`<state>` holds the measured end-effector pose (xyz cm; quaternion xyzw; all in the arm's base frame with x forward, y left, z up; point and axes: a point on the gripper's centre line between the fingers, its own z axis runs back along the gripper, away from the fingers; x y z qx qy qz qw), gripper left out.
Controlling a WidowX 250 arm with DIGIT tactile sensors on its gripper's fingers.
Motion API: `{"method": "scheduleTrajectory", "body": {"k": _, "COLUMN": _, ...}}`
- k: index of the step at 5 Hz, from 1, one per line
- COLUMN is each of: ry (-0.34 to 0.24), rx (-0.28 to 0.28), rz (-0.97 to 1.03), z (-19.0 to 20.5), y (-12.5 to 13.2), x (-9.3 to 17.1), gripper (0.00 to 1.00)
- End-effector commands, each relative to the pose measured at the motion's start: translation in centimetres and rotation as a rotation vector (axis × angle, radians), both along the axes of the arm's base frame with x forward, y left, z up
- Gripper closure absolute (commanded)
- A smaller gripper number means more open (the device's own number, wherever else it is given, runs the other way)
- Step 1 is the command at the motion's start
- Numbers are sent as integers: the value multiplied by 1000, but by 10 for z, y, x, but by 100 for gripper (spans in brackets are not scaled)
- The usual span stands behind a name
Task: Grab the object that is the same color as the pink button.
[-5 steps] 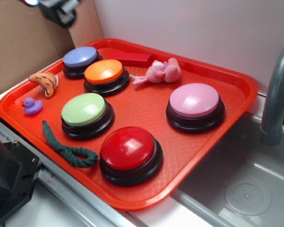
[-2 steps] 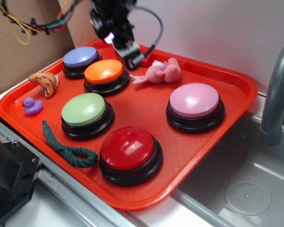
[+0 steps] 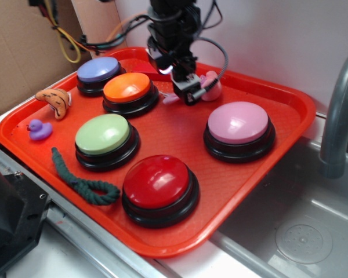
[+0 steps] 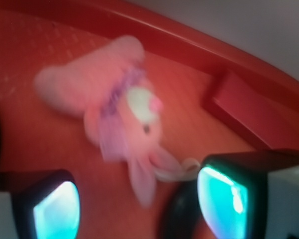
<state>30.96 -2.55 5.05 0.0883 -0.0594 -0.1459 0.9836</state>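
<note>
The small pink plush toy lies on the red tray near its back rim, partly hidden by my gripper in the exterior view. The wrist view shows the pink plush toy just ahead of my gripper, whose two fingers stand wide apart with only the toy's ears between them. The gripper is open and hovers over the toy's near end. The pink button, a light pink dome on a black base, stands to the right on the tray.
Orange, purple, green and red buttons crowd the tray's left and front. An orange-brown plush, a purple duck and a green rope lie at the left. A flat red block lies by the back rim. A grey faucet rises at right.
The arm has swung in from the upper left, travelling right and down, and now hangs right over the pink plush toy. Nothing on the tray has moved.
</note>
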Motion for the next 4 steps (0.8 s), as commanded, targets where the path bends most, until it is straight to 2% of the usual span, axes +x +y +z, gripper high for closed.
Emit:
{"method": "scheduleTrajectory", "body": {"k": 1, "ry": -26, "rx": -84, "rz": -53, "z": -17, "y": -6, "x": 31, "gripper": 0}}
{"method": "scheduleTrajectory", "body": {"k": 2, "ry": -13, "rx": -81, "rz": -39, "z": -24, "y": -10, "x": 37, "gripper": 0}}
{"method": "scheduleTrajectory", "body": {"k": 3, "ry": -24, "rx": -79, "rz": -45, "z": -24, "y": -10, "x": 35, "gripper": 100}}
{"method": "scheduleTrajectory", "body": {"k": 4, "ry": -10, "rx": -62, "rz": -11, "z": -17, "y": -8, "x": 29, "gripper": 100}}
